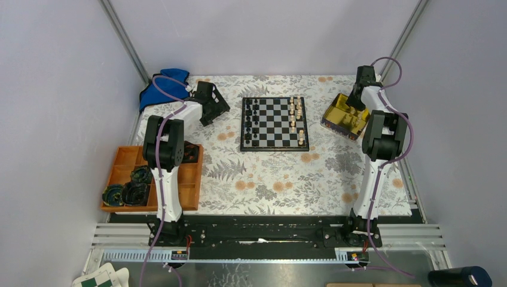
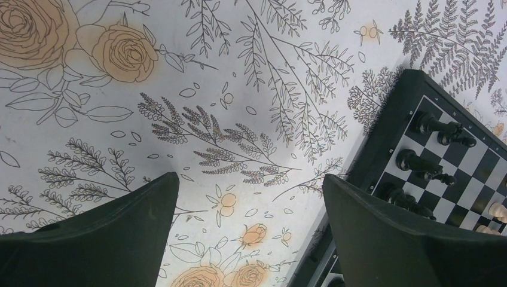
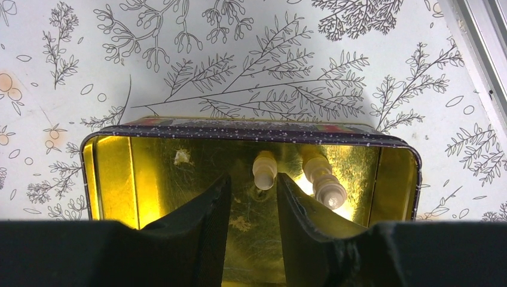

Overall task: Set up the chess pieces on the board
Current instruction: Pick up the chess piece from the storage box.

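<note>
Right hand [image 3: 253, 177], jaws narrowed, sits inside the gold tin [image 3: 107, 173] at a pale piece [image 3: 265, 170], perhaps touching it, while left hand [image 2: 248, 178] gapes wide beside the board [image 1: 274, 124] on the worktop [image 1: 269, 179].

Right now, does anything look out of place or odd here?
Two pale chess pieces lie on their sides in the gold tin, off the board, whose pale side looks incomplete. Nothing looks spilled or damaged.
</note>
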Robot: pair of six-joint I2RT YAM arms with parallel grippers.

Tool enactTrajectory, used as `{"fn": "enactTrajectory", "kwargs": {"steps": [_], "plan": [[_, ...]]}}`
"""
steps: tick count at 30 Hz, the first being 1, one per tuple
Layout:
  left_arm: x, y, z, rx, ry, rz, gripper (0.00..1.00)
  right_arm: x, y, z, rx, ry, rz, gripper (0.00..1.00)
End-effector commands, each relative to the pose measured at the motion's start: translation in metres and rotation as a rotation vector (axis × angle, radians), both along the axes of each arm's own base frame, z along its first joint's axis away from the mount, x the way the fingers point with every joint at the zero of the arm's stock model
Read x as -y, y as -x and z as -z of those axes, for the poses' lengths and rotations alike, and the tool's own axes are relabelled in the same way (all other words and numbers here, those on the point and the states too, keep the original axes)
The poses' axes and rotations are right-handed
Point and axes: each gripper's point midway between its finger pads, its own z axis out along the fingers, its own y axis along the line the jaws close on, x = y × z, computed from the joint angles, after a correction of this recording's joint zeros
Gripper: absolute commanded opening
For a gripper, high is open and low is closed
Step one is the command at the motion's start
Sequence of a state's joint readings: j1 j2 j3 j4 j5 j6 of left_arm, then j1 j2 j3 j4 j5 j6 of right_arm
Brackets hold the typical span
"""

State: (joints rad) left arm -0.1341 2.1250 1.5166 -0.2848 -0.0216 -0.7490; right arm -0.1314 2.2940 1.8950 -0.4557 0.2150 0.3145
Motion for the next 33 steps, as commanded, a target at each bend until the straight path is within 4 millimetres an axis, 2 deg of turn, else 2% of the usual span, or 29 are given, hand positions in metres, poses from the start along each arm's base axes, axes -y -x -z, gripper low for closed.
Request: {"fn": "enactTrajectory", "kwargs": {"steps": [1, 9, 21, 27, 30, 33], "plan": [[-0.009, 0.013, 0.023, -0.067, -0.008, -0.015, 0.99, 0.000, -0.005, -0.004, 0.011, -0.011, -0.005, 0.39], [-0.010, 0.014, 0.026, -0.072, -0.005, -0.017, 0.99, 0.000, -0.002, -0.001, 0.001, -0.012, -0.008, 0.33], [-0.008, 0.013, 0.030, -0.082, 0.009, -0.017, 0.99, 0.002, -0.002, 0.006, -0.020, -0.022, -0.009, 0.32], [-0.008, 0.011, 0.030, -0.079, 0.009, -0.015, 0.99, 0.003, -0.003, 0.007, -0.019, -0.021, -0.009, 0.29], [-0.008, 0.011, 0.030, -0.079, 0.008, -0.015, 0.99, 0.004, -0.004, 0.005, -0.015, -0.017, -0.008, 0.30], [-0.009, 0.010, 0.030, -0.077, 0.007, -0.014, 0.99, 0.005, -0.005, 0.002, -0.012, -0.010, -0.005, 0.35]]}}
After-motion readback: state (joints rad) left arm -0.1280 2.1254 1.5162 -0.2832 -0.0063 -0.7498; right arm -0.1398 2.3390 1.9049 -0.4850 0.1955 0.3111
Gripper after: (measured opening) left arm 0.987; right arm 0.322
